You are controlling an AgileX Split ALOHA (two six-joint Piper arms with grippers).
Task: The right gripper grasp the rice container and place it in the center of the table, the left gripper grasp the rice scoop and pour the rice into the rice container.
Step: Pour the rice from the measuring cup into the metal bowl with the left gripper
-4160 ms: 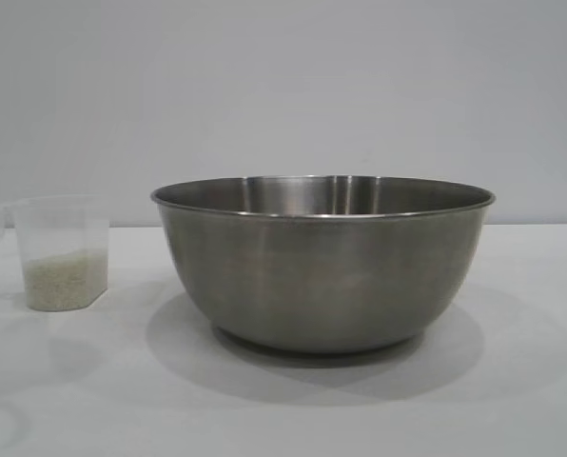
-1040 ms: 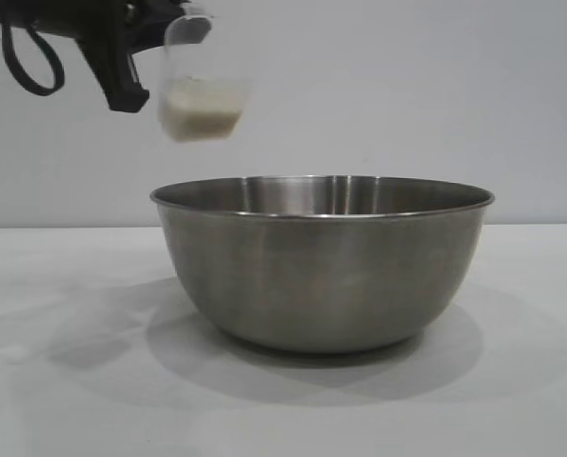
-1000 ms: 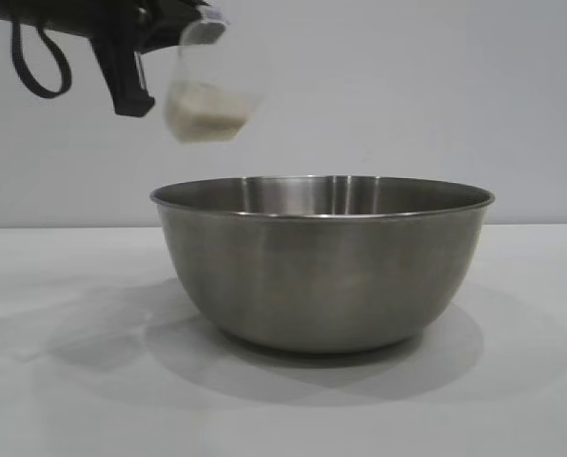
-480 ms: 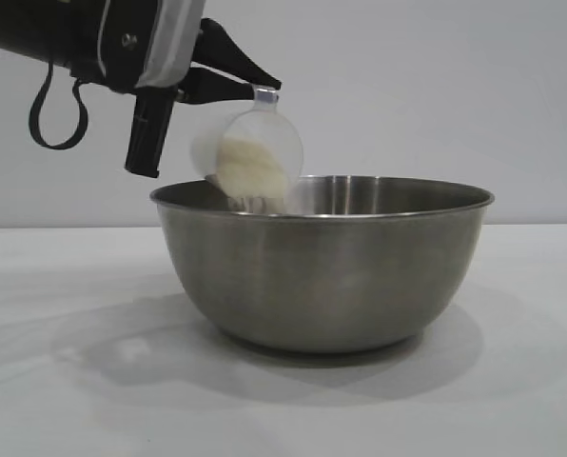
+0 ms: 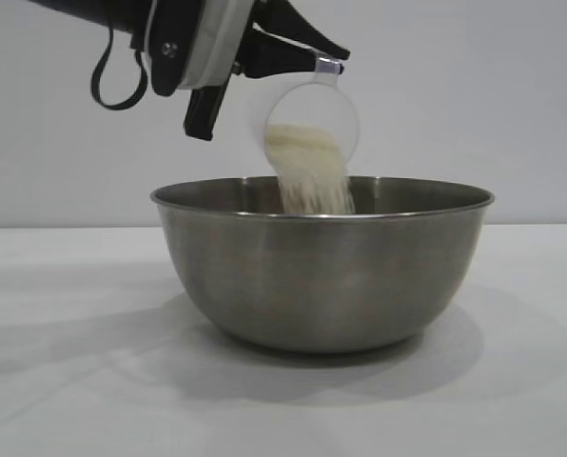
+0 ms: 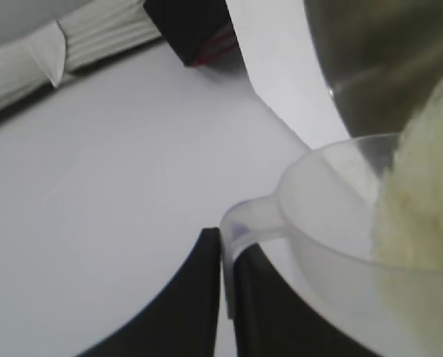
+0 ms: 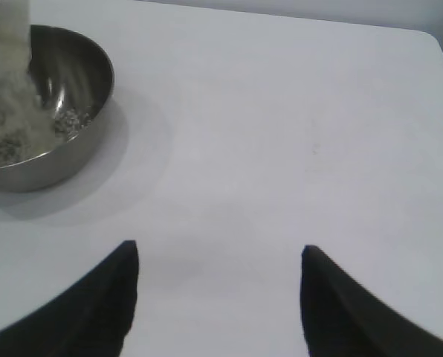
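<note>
The steel rice container (image 5: 323,267) stands mid-table on the white table (image 5: 65,381). Above its left half, my left gripper (image 5: 326,59) is shut on the handle of the clear rice scoop (image 5: 312,119), which is tipped over on its side. Rice (image 5: 312,176) streams from the scoop down into the bowl. In the left wrist view the scoop's handle (image 6: 244,219) is pinched at my left gripper (image 6: 227,245), with the rice (image 6: 422,216) piled at the scoop's mouth. From the right wrist the container (image 7: 47,111) shows far off with rice (image 7: 10,119) landing inside; my right gripper (image 7: 218,253) hangs open over bare table.
A dark block with red lines (image 6: 195,30) and a white ribbed sleeve (image 6: 73,44) lie at the far edge in the left wrist view. The table's rounded corner (image 7: 429,41) shows beyond the right gripper.
The left gripper moved right over the bowl and rolled the scoop onto its side. Rice now falls in a thicker stream. The right gripper has stayed open.
</note>
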